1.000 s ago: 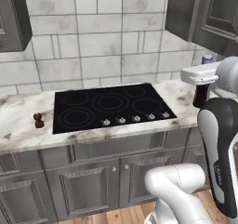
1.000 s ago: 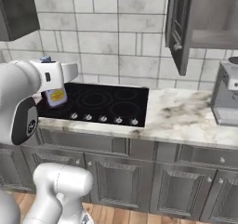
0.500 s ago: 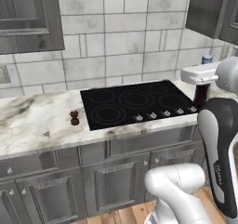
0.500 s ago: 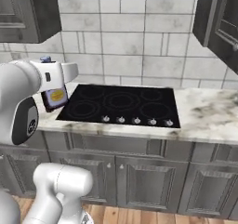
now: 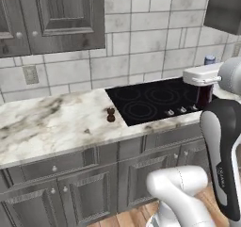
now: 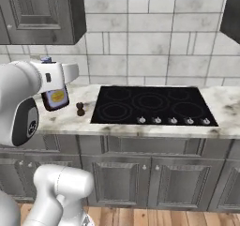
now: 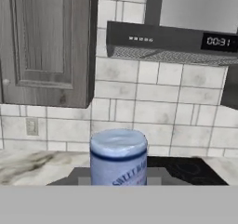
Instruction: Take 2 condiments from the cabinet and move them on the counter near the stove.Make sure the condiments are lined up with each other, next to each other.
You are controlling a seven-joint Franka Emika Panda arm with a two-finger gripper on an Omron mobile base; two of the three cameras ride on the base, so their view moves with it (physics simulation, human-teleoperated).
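My gripper [image 5: 204, 90] is shut on the slim dark bottle [image 5: 204, 96] and holds it in the air near the left end of the black stove [image 5: 151, 99]. In the right base view the gripper [image 6: 55, 94] carries the bottle [image 6: 55, 99], yellow label showing, over the counter's left part. The bottle's blue-white cap [image 7: 118, 154] sits close at the bottom of the hand view. The squat red-brown shaker [image 5: 110, 114] stands upright on the white marble counter [image 5: 47, 125], just left of the stove's front corner. The right base view shows the shaker [image 6: 80, 109] beside the stove [image 6: 150, 103].
A closed grey wall cabinet [image 7: 46, 46] hangs over the counter left of the stove, with a wall outlet [image 7: 31, 126] under it. A range hood with a clock [image 7: 172, 39] sits above the stove. Grey drawers and doors [image 5: 70, 174] run below the counter.
The base has driven left, so the whole scene has slid right in both base views. The arm and the held bottle keep their place in the pictures.
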